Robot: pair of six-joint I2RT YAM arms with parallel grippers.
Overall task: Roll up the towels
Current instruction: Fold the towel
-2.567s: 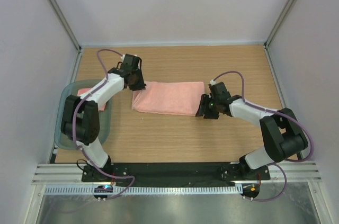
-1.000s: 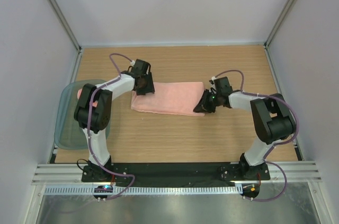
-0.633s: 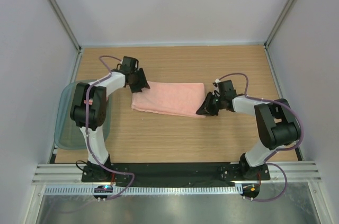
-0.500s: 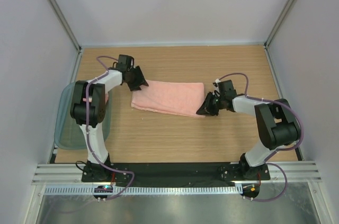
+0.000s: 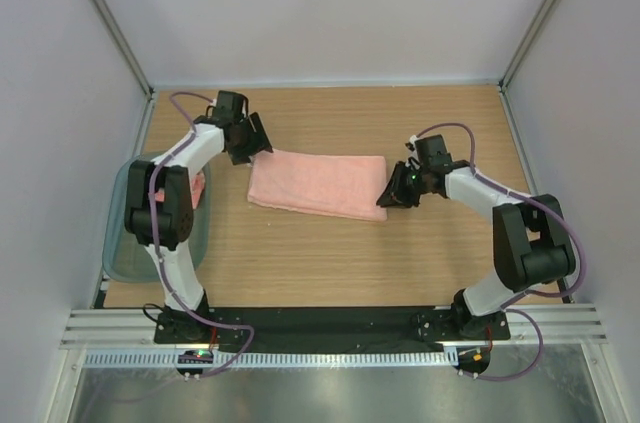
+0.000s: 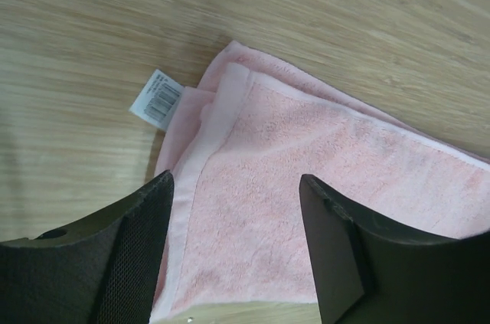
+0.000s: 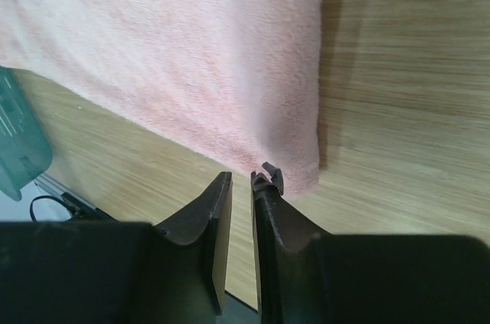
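The far-left corner of the folded towel (image 5: 318, 186) has just been released by the spread left gripper (image 6: 233, 251), right gripper (image 7: 241, 186) nearly pressed together, empty; rolling not begun.

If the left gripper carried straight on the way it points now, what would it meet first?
Most likely the folded pink towel: the left gripper stands open over its banded corner, near the white tag, with nothing between. How high it hovers above the cloth is hard to judge.

bare table (image 5: 330, 263) nearside, tray (image 5: 120, 253) blocking left
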